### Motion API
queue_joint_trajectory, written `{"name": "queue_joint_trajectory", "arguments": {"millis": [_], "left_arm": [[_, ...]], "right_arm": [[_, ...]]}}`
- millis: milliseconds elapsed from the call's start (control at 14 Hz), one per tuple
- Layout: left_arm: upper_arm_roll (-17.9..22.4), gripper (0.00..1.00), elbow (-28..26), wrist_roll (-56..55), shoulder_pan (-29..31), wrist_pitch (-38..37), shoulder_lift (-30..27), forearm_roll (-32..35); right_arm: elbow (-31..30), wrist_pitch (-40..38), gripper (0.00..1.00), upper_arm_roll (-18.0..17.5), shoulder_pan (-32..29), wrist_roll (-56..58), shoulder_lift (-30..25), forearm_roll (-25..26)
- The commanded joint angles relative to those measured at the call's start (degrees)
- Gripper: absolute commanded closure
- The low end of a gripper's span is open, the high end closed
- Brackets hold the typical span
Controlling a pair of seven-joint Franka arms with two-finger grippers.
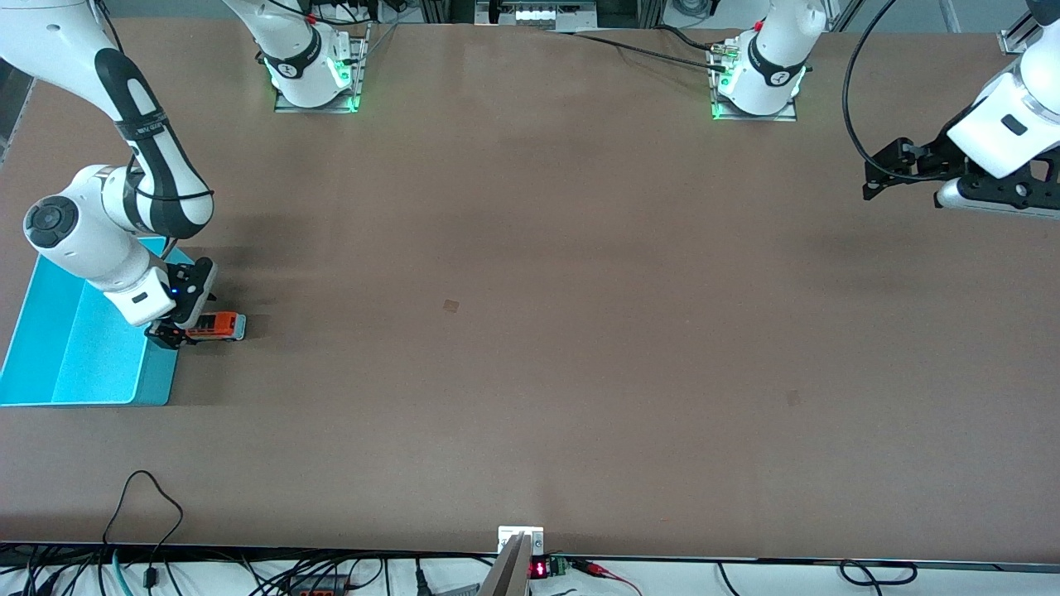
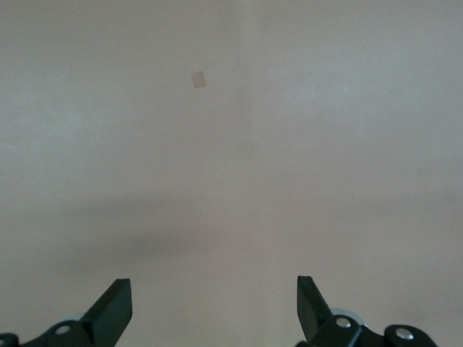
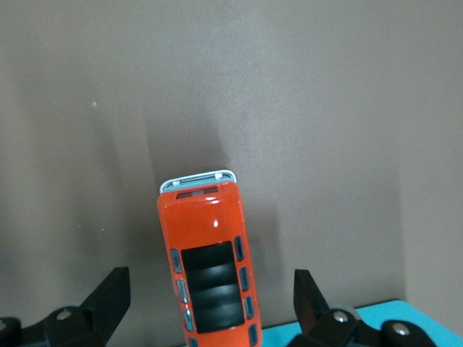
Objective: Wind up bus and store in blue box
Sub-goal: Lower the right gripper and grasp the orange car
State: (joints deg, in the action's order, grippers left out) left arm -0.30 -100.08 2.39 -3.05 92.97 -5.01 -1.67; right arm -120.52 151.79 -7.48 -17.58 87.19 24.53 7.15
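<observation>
- Two arms share the table (image 1: 530,348), and only the right one is at the task's things; the left arm waits
- The bus (image 1: 217,325) stands on its wheels on the table, just beside the blue box (image 1: 50,364), outside it, at the right arm's end of the table
- The right gripper (image 1: 171,331) is down at the bus; in the right wrist view its fingers (image 3: 108,300) are spread wide, one on each side of the bus (image 3: 210,264), with a gap between each finger and the orange body (so it has hold of nothing)
- A strip of the blue box (image 3: 362,318) shows beside the bus in the right wrist view
- The left gripper (image 1: 878,178) hangs in the air over the left arm's end of the table; in the left wrist view its fingers (image 2: 112,311) are wide apart with only tabletop between them
</observation>
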Motion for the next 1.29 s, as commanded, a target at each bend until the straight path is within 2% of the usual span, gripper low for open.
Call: {"name": "queue_joint_trajectory", "arguments": {"millis": [0,429,500,714,929,1214], "left_arm": [[-0.4,0.00,2.0,-0.8,0.2,-1.9,0.9,1.3],[-0.4,0.00,2.0,-1.1,0.2,-2.0,0.9,1.3],[-0.4,0.00,2.1,-1.1,0.2,-2.0,0.9,1.3],[-0.4,0.00,2.1,-1.1,0.2,-2.1,0.9,1.3],[-0.3,0.00,2.1,-1.1,0.3,-2.1,1.0,1.2],[-0.4,0.00,2.2,-1.2,0.1,-2.4,0.9,1.3]], "right_arm": [[0.8,1.9,0.00,-1.3,-1.9,1.1,1.9,0.5],[0.9,4.5,0.00,-1.3,-1.8,1.2,4.0,0.7],[0.9,4.5,0.11,-1.4,-1.8,1.7,4.1,0.7],[0.9,4.5,0.66,-2.1,-1.8,2.9,4.1,1.0],[0.9,4.7,1.00,-2.0,-1.9,2.5,4.2,1.0],[1.0,4.7,1.00,-2.1,-1.8,-0.5,3.7,-1.0]]}}
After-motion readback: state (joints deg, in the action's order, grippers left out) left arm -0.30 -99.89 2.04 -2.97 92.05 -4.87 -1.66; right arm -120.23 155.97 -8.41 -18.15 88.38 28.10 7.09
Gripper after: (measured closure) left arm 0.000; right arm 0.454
